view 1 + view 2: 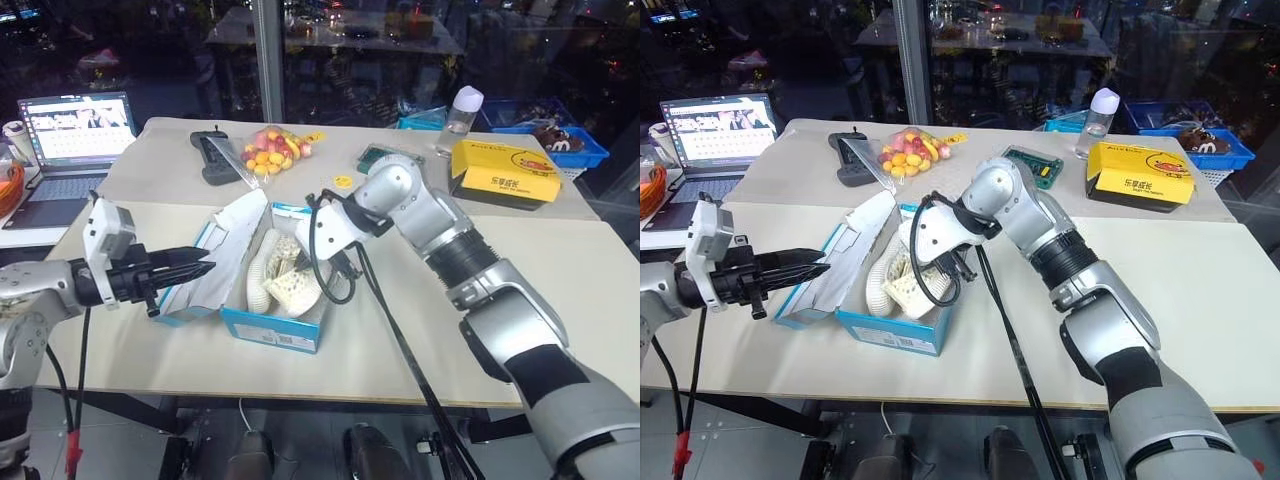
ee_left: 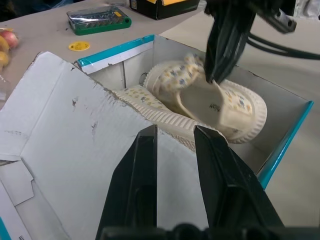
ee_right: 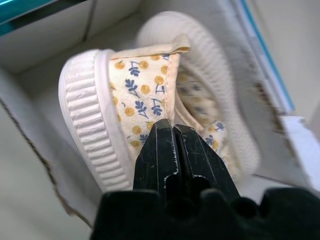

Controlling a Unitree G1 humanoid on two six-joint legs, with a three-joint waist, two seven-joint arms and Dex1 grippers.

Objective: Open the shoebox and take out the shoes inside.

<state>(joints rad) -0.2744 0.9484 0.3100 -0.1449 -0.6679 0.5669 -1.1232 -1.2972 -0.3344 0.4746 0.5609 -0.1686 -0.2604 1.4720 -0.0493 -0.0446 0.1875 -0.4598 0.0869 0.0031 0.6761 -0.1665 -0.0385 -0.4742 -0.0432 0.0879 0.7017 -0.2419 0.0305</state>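
Shoes (image 1: 283, 276) lie inside the open shoebox (image 1: 272, 328); one is pinched at its soft cloth upper by the clenched right gripper (image 3: 173, 131); light, floppy fabric is judged likely; the left gripper (image 1: 200, 268), partly open and empty, rests against the lid.

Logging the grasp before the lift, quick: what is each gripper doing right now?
Left gripper: partly open, empty, beside the bright blue cardboard shoebox lid.
Right gripper: closed on a cream floral-lined shoe.

Shoes (image 1: 280, 275) inside open shoebox (image 1: 275, 330)
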